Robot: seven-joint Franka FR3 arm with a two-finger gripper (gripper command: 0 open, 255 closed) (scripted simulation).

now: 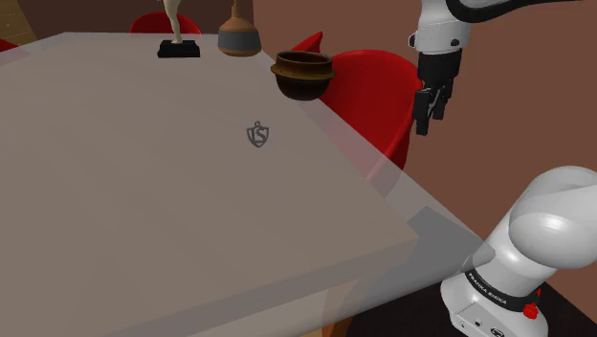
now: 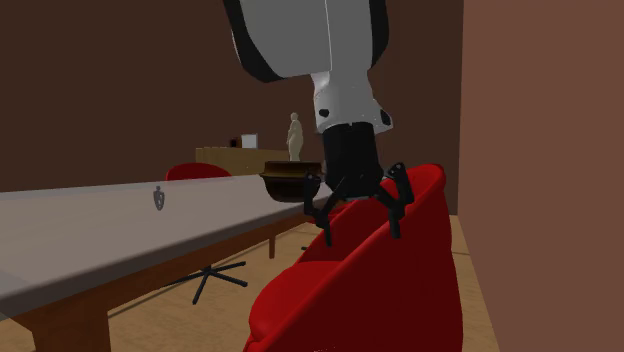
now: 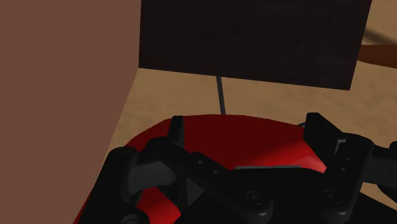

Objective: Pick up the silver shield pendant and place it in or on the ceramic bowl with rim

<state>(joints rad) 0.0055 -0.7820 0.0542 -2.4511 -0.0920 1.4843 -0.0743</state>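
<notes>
1. Hanging past the worktop (image 1: 143, 201) edge, the gripper (image 1: 430, 117) sits above a red chair (image 1: 373, 91).
2. Fingers (image 2: 397, 222) spread wide, nothing between them.
3. Pendant (image 1: 257, 135) on the worktop, well apart from the gripper.
4. Brown bowl (image 1: 302, 75) at the worktop's edge, near the pendant, beside the chair.

Pendant (image 1: 257, 135) dark grey; bowl (image 1: 302, 75) dark brown, tan rim; chair (image 1: 378, 96) red; table (image 1: 143, 191) pale grey; pincer (image 1: 431, 117) black.
</notes>
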